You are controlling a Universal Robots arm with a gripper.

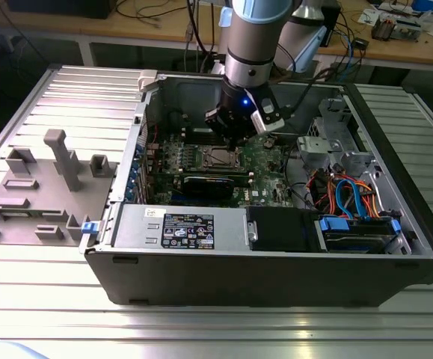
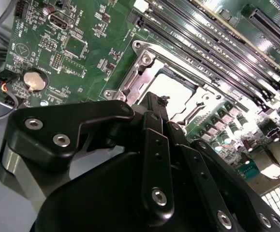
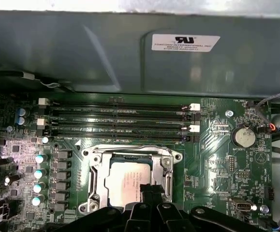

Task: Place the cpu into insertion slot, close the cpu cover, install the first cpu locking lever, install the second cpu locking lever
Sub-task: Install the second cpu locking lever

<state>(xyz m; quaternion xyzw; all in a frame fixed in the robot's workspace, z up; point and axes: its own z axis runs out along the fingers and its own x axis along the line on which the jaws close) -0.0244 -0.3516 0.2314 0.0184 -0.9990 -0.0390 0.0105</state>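
Note:
The cpu (image 3: 127, 181) lies in the socket on the green motherboard (image 3: 217, 159), its dull silver top showing through the square window of the cpu cover (image 3: 97, 166). The cover lies flat over it. My gripper (image 3: 148, 189) is shut, with nothing visible between its black fingers. Its tip hovers at the socket's edge, just over the cpu (image 2: 176, 94) and the cover frame (image 2: 140, 67). In the exterior view the gripper (image 1: 233, 138) hangs right above the socket (image 1: 222, 155) inside the open computer case. I cannot tell how the locking levers stand.
Memory slots (image 3: 115, 116) run beside the socket, under the case wall (image 3: 130, 58). A coin battery (image 3: 243, 136) sits on the board. A black card (image 1: 215, 183) lies in front of the socket. Drive bays and cables (image 1: 351, 198) are at the exterior view's right, a grey fixture (image 1: 59, 161) at its left.

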